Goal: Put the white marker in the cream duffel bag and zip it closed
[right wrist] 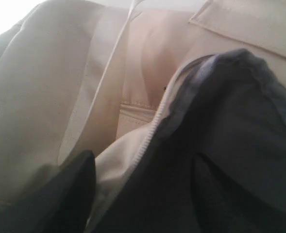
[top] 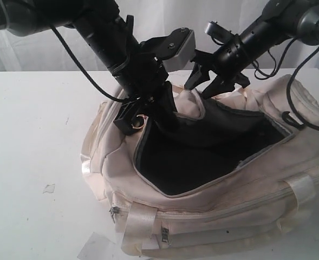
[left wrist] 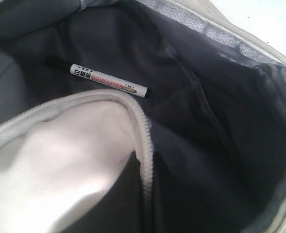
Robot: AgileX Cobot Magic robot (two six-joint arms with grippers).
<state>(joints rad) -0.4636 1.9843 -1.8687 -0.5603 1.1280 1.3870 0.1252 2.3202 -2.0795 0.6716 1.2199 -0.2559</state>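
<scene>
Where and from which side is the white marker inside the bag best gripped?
Probably grip the white marker mid-barrel, jaws across its length, coming down through the open top of the cream duffel bag. It lies flat on the black lining; the flap's zipper edge crowds one end.

Left arm [top: 102, 27]: black tube with a grey joint housing at its upper end. Right arm [top: 254, 32]: matching black tube and grey joint. Grey box [top: 178, 49] mounted at my left wrist. Black cables [top: 78, 59] loop off both arms. Right gripper [top: 205, 85]: black, with tapered fingers.
</scene>
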